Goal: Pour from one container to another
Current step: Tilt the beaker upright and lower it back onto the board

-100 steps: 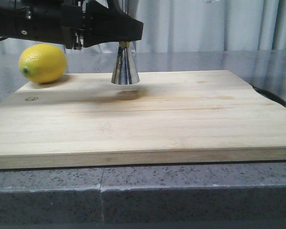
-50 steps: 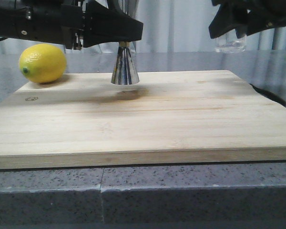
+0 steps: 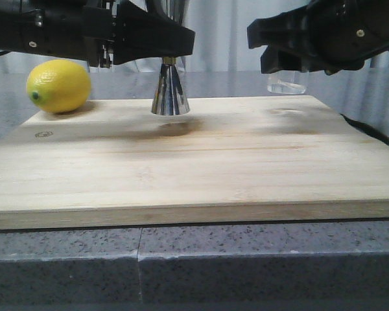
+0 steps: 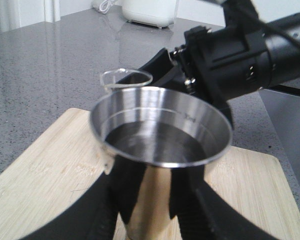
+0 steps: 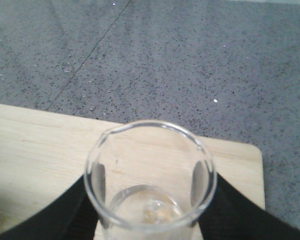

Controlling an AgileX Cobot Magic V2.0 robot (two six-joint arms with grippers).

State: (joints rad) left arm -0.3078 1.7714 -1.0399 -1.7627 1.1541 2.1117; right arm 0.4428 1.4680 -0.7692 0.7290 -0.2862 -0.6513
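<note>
A: Poured yet?
B: Seemingly not. Left fingers clamp the jigger upright above the board; right fingers hold the beaker upright, airborne, well right of it

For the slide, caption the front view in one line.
Left pincer holds the steel jigger above the wooden board while the right pincer carries the glass beaker above it.

Soft, even daylight comes from the curtains behind. My arms throw blurred shadows on the cutting board. The jigger glints, its near rim slightly out of focus.
</note>
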